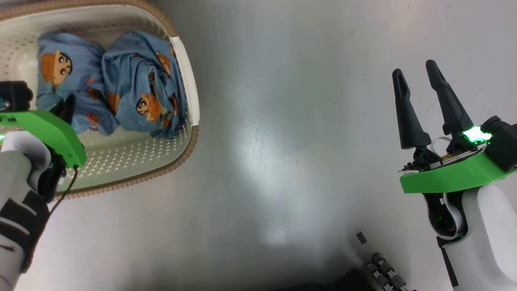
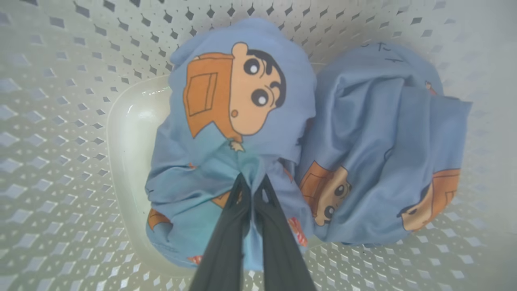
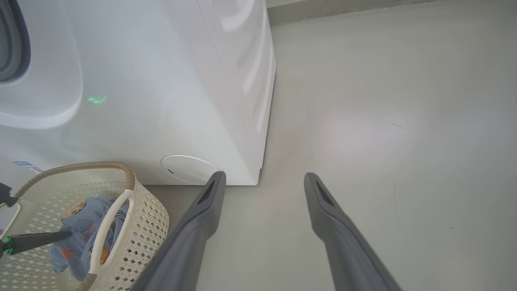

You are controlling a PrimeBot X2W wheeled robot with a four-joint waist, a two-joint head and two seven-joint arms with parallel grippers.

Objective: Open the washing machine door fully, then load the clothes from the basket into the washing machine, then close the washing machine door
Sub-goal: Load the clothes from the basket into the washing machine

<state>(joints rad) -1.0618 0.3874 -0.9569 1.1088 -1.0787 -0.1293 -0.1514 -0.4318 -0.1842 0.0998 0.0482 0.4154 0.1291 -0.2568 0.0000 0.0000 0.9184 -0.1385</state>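
The clothes lie side by side, left claw pinching one.

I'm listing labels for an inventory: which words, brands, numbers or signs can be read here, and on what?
No text can be read in these pictures.
The blue sticker low on the washing machine: too small and blurred to read.
Prints on the clothes: cartoon faces and a few thin dark marks, not legible as letters.

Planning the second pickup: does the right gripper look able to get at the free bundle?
Probably yes: the free bundle lies uncovered at the basket's side nearest the open right gripper, bare floor between; the left gripper, shut on the other bundle, is beyond it.
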